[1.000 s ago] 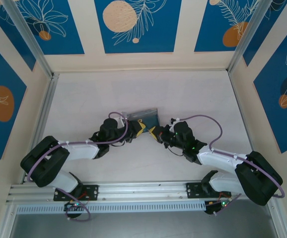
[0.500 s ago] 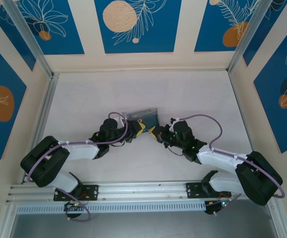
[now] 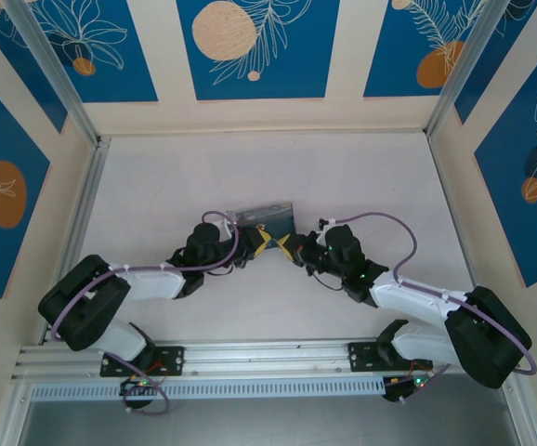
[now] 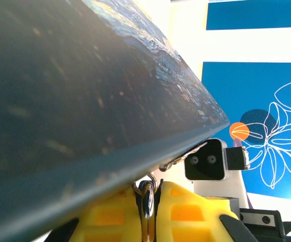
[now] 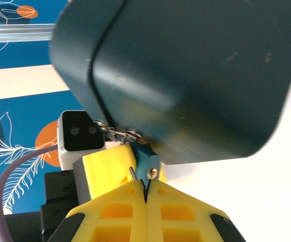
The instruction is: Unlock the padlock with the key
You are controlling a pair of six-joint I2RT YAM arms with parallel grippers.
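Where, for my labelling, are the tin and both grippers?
tin (image 3: 268, 216): top external view, its top face.
left gripper (image 4: 147, 201): left wrist view, between its yellow fingertips.
right gripper (image 5: 145, 187): right wrist view, between its yellow fingertips.

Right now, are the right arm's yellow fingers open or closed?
Closed. The right gripper's yellow fingers meet along a thin seam, pinching a thin metal key just below the dark tin box.

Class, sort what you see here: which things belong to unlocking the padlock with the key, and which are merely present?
Belong to the job:
padlock, its metal loop held by the left gripper, jaws shut
key, seemingly the thin metal piece, held by the right gripper, jaws shut

Merely present:
painted tin, close against both grippers
table
blue patterned walls
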